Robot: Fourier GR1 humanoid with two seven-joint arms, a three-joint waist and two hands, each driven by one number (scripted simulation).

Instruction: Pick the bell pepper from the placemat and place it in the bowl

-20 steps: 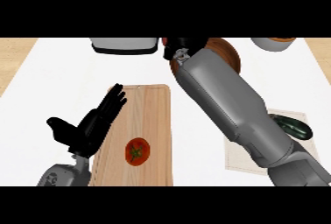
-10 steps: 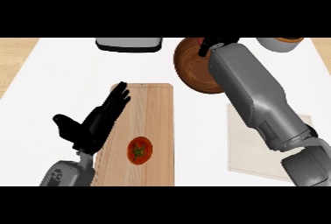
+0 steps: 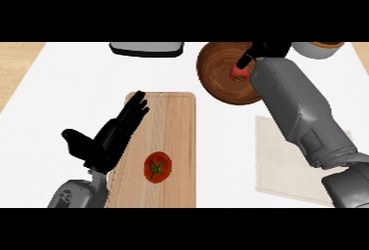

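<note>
The red bell pepper (image 3: 236,73) lies inside the brown wooden bowl (image 3: 216,66) at the back of the counter. My right hand (image 3: 265,50) hangs over the bowl's right rim, mostly hidden behind its own grey forearm. One straight finger (image 3: 245,60) points down at the pepper and nothing is curled round it. The beige placemat (image 3: 281,166) lies at the right, partly under my right forearm, with nothing showing on it. My left hand (image 3: 108,139) rests open over the left edge of the cutting board, fingers up.
A wooden cutting board (image 3: 173,132) lies left of centre with a tomato (image 3: 158,166) on it. A grey appliance (image 3: 144,48) stands at the back. Another bowl (image 3: 320,49) sits at the back right corner.
My right arm has swung to the right across the bowl, and the pepper now shows inside the bowl beside the wrist. The left hand has stayed where it was.
</note>
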